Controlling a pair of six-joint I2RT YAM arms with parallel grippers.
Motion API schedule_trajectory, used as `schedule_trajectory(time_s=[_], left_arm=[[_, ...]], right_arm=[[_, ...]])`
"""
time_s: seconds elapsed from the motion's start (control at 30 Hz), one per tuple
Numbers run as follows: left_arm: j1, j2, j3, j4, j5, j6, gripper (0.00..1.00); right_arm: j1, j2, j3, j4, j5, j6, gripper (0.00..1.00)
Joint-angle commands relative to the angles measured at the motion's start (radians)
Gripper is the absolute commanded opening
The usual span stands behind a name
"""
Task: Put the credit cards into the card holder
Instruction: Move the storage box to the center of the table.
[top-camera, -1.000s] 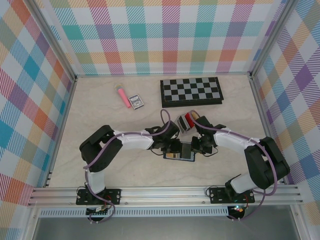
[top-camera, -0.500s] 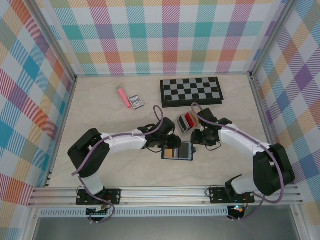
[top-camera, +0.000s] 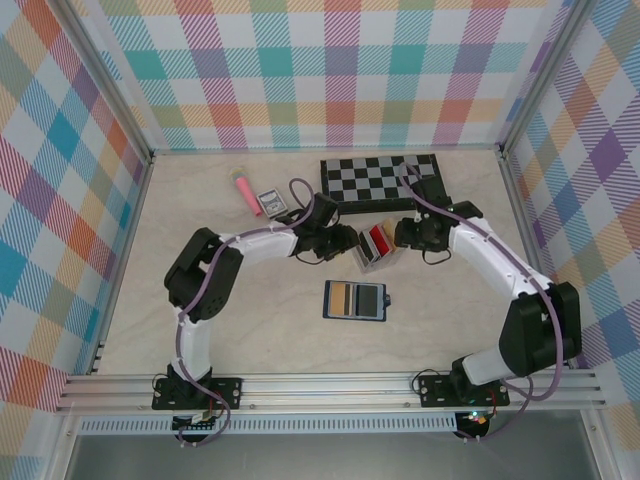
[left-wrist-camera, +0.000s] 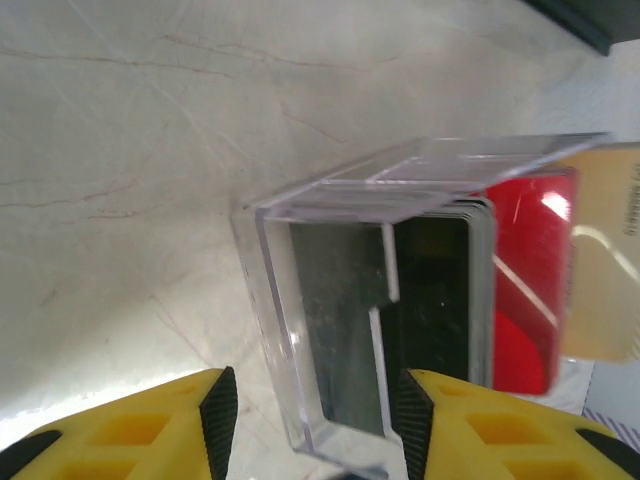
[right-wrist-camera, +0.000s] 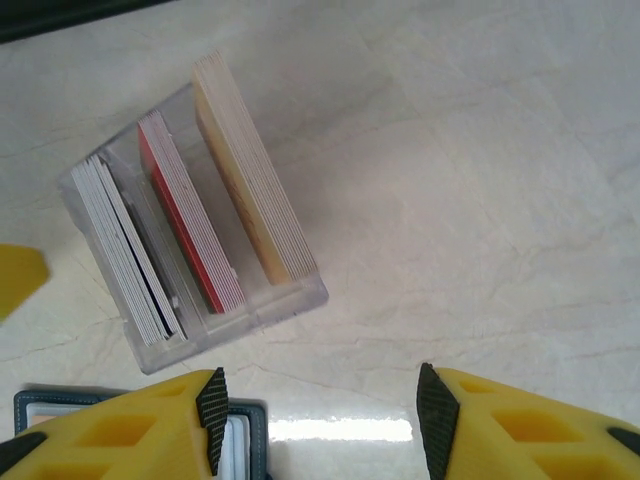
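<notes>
The card holder (top-camera: 356, 300), a navy wallet, lies open on the table with a yellow-orange card (top-camera: 342, 298) in its left pocket; its edge (right-wrist-camera: 240, 440) shows under my right gripper. More credit cards stand in a clear stand (top-camera: 374, 245): a white and dark stack (right-wrist-camera: 120, 250), a red stack (right-wrist-camera: 190, 230) and a tan stack (right-wrist-camera: 250, 170). My left gripper (top-camera: 342, 243) (left-wrist-camera: 316, 412) is open, its jaws either side of the stand's (left-wrist-camera: 370, 310) near corner. My right gripper (top-camera: 402, 236) (right-wrist-camera: 323, 415) is open over bare table just right of the stand.
A folded chessboard (top-camera: 382, 182) lies behind the stand. A pink pen (top-camera: 243, 193) and a small printed box (top-camera: 271, 203) sit at the back left. Plaid walls close in the table on three sides.
Both grippers have left the wallet and moved toward the back of the table to the clear stand, and both have opened. The wallet now lies uncovered.
</notes>
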Motion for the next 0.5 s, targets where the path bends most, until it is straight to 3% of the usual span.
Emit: schedule_trajectory(time_s=[0.0, 0.33, 0.47], left_arm=[[-0.005, 0.035, 0.065, -0.017, 0.044, -0.044, 0.48], [-0.005, 0.103, 0.082, -0.003, 0.053, -0.073, 0.45], [-0.006, 0.106, 0.072, -0.05, 0.03, -0.06, 0.34]], right_arm=[[-0.001, 0.048, 0.067, -0.045, 0.004, -0.072, 0.55], [0.0, 0.144, 0.156, -0.076, 0.017, -0.099, 0.55], [0.0, 0.173, 0.175, -0.082, 0.028, -0.123, 0.55]])
